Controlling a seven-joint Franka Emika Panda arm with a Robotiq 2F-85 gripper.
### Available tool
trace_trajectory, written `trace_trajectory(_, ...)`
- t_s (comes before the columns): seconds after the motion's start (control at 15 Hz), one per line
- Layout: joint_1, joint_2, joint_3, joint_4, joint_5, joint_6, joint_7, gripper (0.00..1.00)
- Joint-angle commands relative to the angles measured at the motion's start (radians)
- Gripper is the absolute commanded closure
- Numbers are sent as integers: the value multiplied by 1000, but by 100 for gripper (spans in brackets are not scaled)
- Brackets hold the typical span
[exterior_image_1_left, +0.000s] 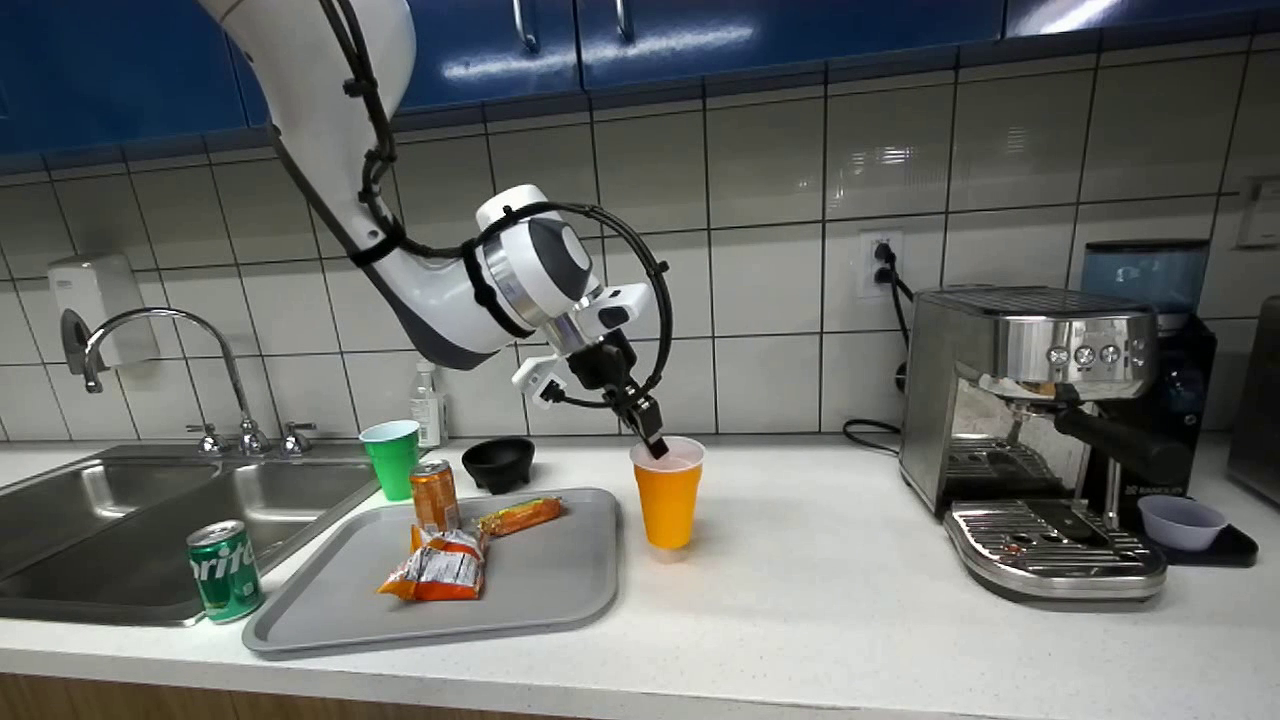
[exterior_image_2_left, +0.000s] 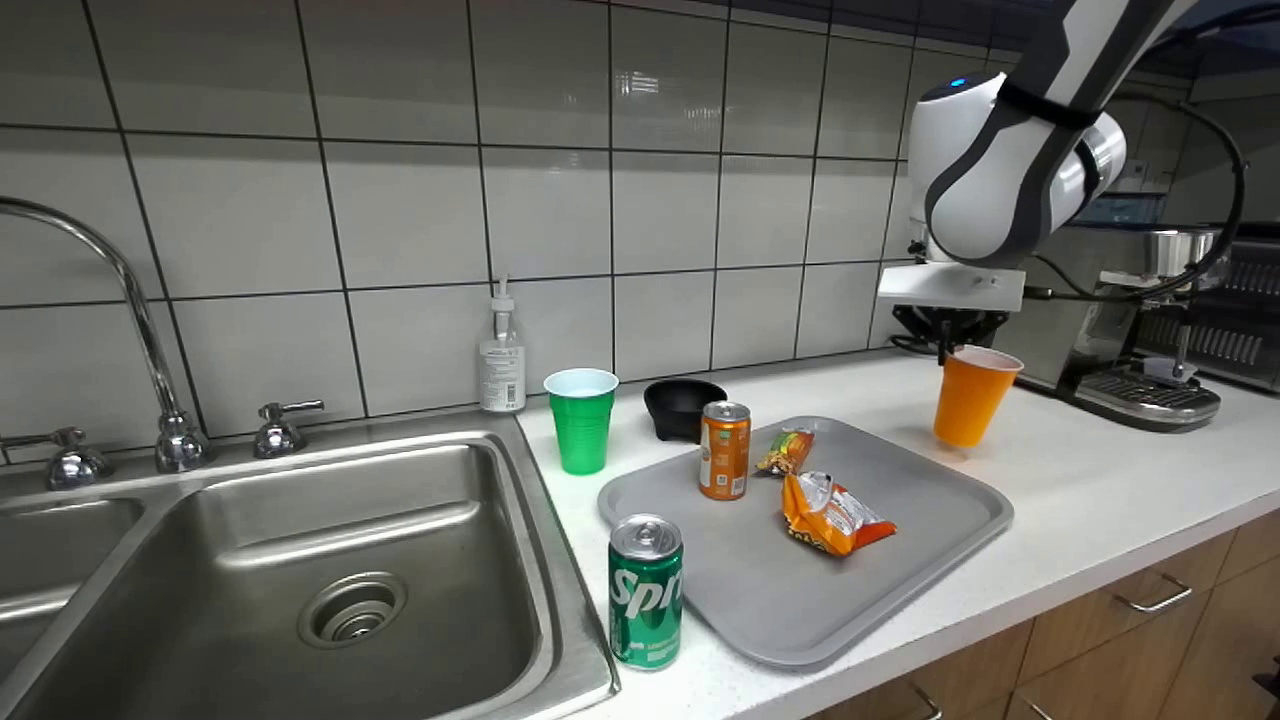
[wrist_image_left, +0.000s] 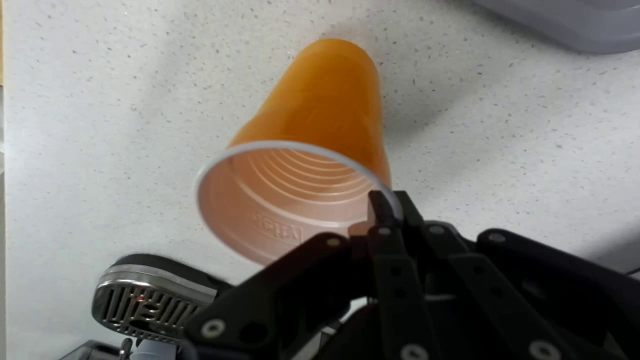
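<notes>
The gripper (wrist_image_left: 395, 206), foremost in the wrist view, is clamped on the rim of an orange cup (wrist_image_left: 327, 107), one finger inside the wall and one outside. The cup tapers toward its base. Outer wall: plain orange. Rim: whitish. Interior: pale pink, with concentric ridges and embossed lettering. The cup is tilted, between the gray tray (exterior_image_1_left: 555, 570) and the espresso machine (exterior_image_1_left: 940, 420); its contact with the counter (exterior_image_1_left: 820, 620) cannot be determined.
</notes>
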Motion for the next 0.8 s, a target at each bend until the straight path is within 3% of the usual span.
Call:
trace_trajectory(0.0,22,-45,2,-23,-44,3,13,99)
trace_trajectory(0.73,53,-94,84,-86,-115,23,-20,99)
